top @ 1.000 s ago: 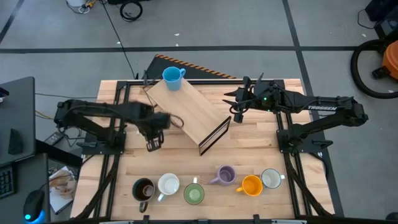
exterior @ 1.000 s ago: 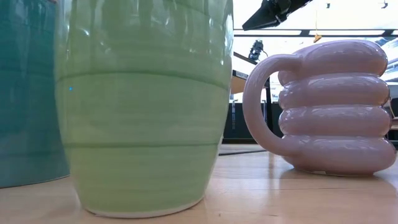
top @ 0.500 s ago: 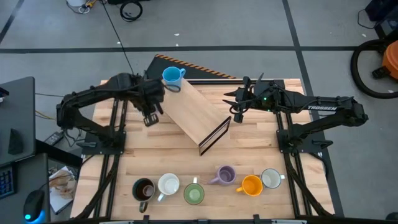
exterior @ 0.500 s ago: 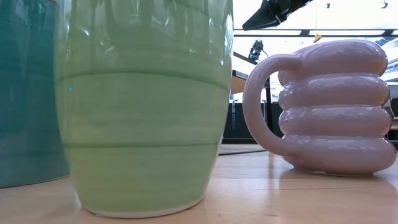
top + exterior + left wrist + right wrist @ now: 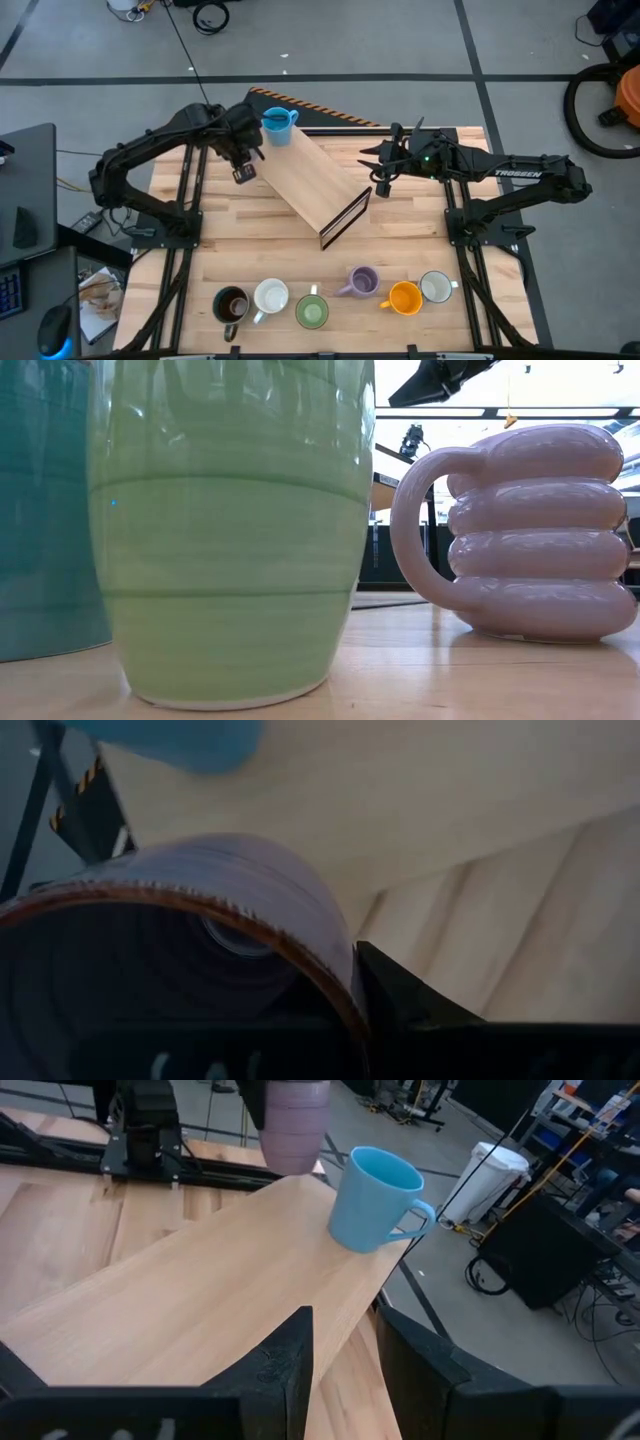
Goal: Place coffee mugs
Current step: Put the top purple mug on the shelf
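My left gripper is shut on a lilac ribbed mug, held above the far left end of a slanted wooden board. A blue mug stands by its base on the board's far end, right beside the held one. My right gripper waits open over the board's right edge, touching nothing. Along the near edge stand a dark brown mug, a white mug, a green mug, a second lilac mug, an orange mug and another white mug. My left gripper holds the lilac mug by its wall at the rim. One finger lies outside the wall; the other is lost in the dark inside. The fingers come from above, pointing down. The mug hangs upright below them, lifted clear of the board.
The board's near right end carries a dark edge. Bare tabletop lies between the board and the mug row. In the low view the green mug and lilac mug fill the foreground. Metal frame rails run along both sides.
My left arm has swung from the table's left middle toward the far edge, carrying the lilac mug up to the board's far end beside the blue mug. The right arm has kept still.
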